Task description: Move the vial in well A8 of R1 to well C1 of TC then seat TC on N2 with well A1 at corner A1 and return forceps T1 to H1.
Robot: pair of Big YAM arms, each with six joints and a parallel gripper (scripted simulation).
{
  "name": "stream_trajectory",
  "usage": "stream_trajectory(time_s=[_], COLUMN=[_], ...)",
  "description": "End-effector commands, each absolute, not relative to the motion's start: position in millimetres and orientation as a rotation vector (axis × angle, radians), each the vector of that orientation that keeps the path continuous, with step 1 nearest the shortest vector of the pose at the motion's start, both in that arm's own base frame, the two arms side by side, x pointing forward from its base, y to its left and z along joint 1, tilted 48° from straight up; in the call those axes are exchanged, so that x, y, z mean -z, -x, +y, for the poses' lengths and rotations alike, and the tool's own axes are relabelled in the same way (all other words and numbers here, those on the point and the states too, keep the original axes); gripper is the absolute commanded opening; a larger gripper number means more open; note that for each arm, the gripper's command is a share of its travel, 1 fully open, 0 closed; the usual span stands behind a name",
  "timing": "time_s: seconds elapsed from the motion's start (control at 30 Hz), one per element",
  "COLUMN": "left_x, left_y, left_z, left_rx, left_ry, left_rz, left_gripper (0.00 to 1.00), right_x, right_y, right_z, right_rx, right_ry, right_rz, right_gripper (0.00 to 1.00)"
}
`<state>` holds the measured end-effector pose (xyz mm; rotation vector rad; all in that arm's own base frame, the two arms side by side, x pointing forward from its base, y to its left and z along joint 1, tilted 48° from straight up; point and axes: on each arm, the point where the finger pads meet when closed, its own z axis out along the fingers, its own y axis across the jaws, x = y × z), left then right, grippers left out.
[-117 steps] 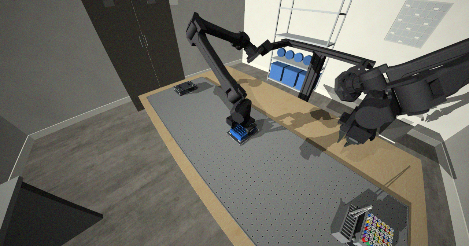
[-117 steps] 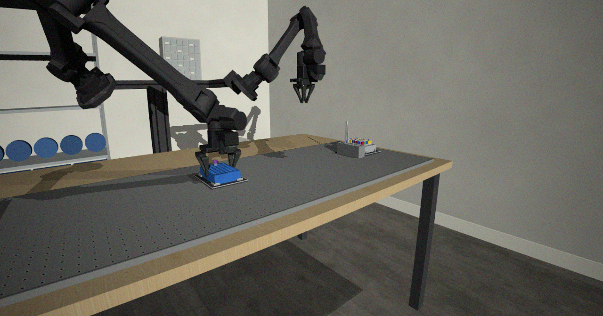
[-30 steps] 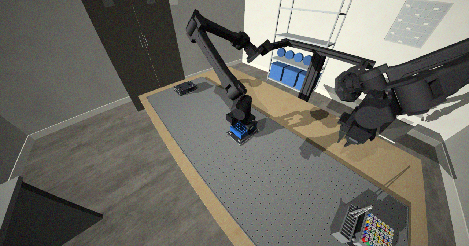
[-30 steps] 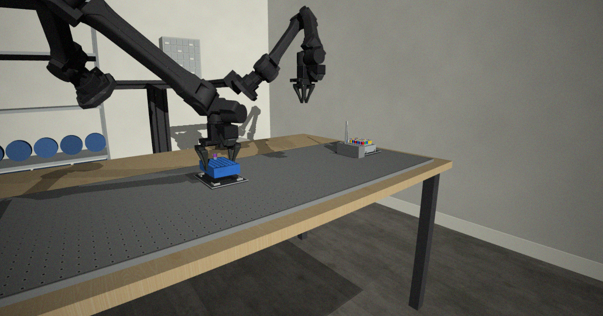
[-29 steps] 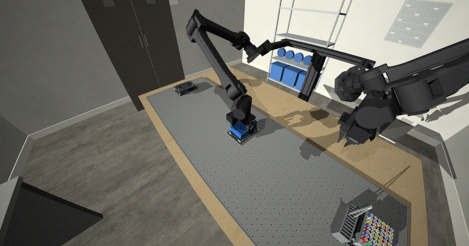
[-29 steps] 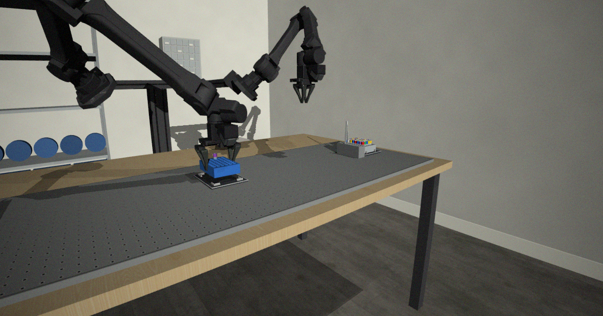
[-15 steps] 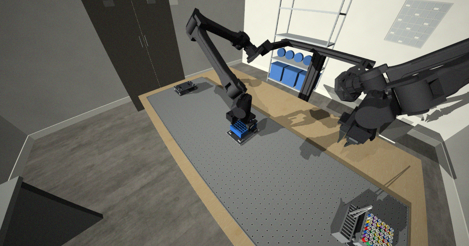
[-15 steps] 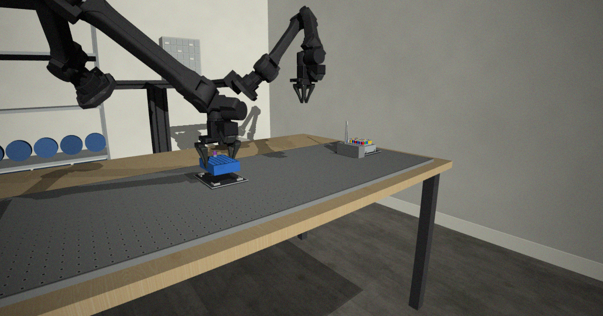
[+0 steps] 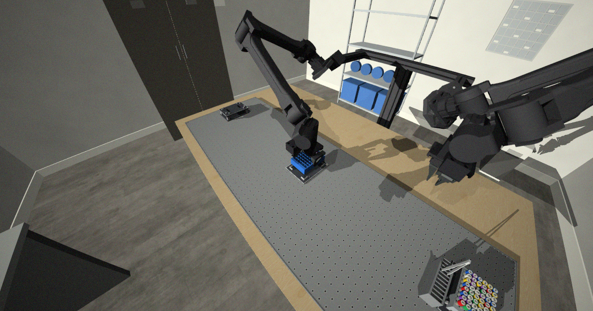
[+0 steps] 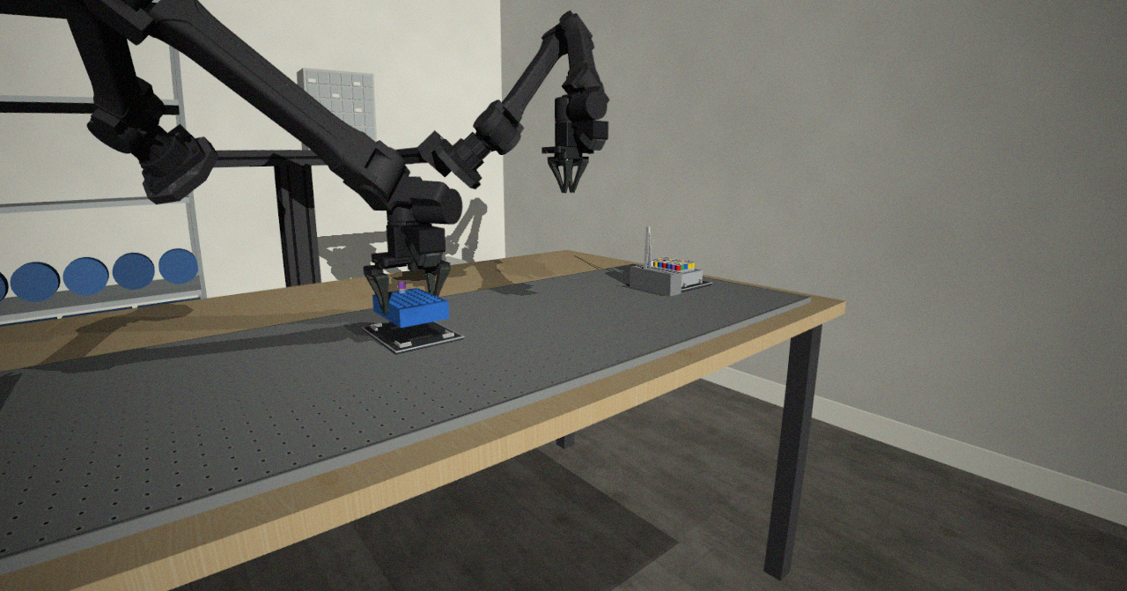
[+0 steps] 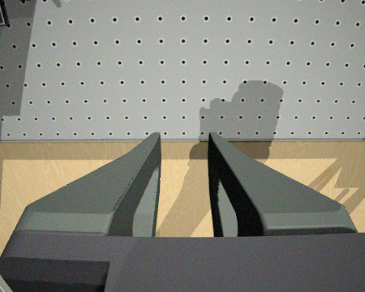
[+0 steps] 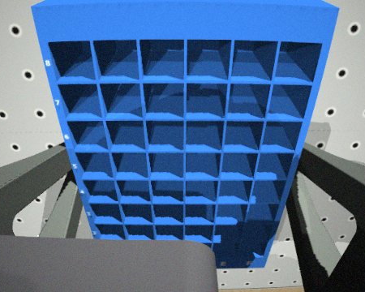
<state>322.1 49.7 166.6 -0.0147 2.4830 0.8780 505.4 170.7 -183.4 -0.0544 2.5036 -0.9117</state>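
Above a flat nest (image 9: 305, 180) (image 10: 429, 343), blue carrier (image 9: 301, 166) (image 10: 423, 313) (image 12: 182, 24) clamped in right end effector (image 9: 305, 159) (image 10: 409, 301) (image 12: 184, 147); left end effector (image 9: 433, 181) (image 10: 567, 190) (image 11: 184, 135) narrowly open

Two big arms (image 9: 271, 66) (image 10: 268, 91) are coloured black, with round joints. Grey-green, pointed fingers are seen on the jaws.

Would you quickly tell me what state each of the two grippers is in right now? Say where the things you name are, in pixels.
Left gripper (image 9: 434, 181) (image 10: 567, 190) (image 11: 184, 135): partly open, holding nothing.
Right gripper (image 10: 408, 302) (image 12: 182, 152): closed on the blue tube carrier (image 9: 307, 169) (image 10: 423, 313) (image 12: 182, 22).
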Motion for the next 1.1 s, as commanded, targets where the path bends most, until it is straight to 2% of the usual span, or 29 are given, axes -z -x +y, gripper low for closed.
stream_trajectory(time_s=[0.0, 1.07], left_x=[-174, -174], left_y=[-326, -326], left_z=[49, 49], left_rx=[-0.870, -0.870], left_ry=[0.033, 0.033], left_rz=[2.470, 2.470], left_gripper=[0.24, 0.24], right_x=[168, 157], right_y=[-504, -503], right_z=[192, 203], right_rx=[0.883, 0.873], right_ry=[0.075, 0.066], right_rz=[2.483, 2.477], right_gripper=[0.00, 0.00])
